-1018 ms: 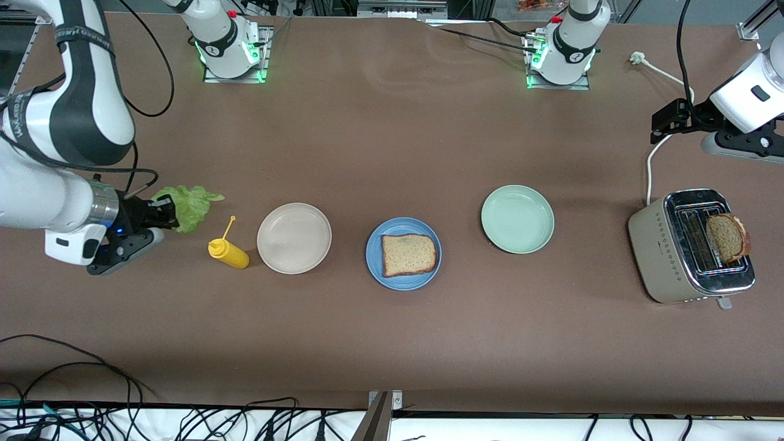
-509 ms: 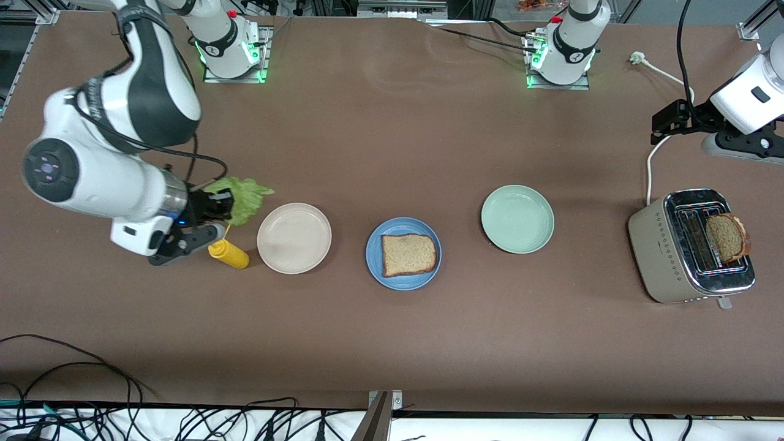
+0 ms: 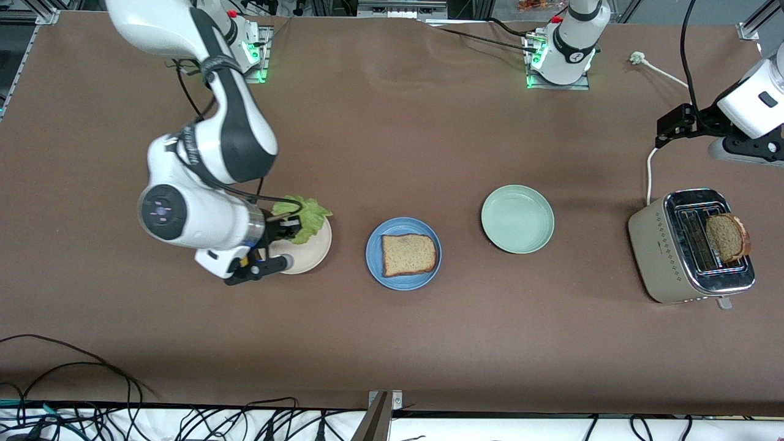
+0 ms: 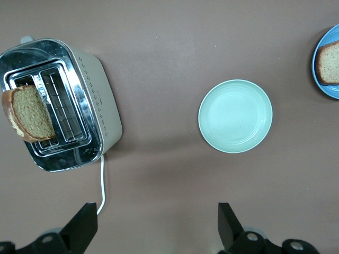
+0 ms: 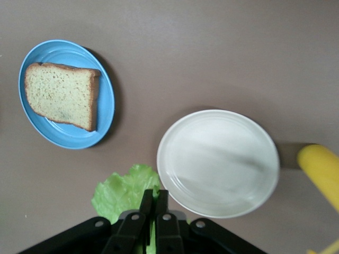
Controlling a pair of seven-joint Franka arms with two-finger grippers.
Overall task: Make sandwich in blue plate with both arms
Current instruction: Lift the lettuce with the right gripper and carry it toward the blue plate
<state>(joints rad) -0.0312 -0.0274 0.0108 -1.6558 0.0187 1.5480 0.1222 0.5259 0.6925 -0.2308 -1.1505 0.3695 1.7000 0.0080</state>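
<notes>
Right gripper (image 3: 288, 231), pinching lettuce (image 3: 304, 214), has swung over the beige plate (image 3: 309, 257); blue plate (image 3: 375, 254) next. Left gripper (image 4: 153, 227) waits, spread.

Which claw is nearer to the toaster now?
The left claw: it hangs open above the table beside the toaster. The right claw, shut on lettuce, is over the beige plate.

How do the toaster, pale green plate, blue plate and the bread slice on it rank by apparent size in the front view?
1. Toaster, largest.
2. Pale green plate and blue plate: they look alike, so no ranking between them.
3. Bread slice on the blue plate, smallest.
</notes>
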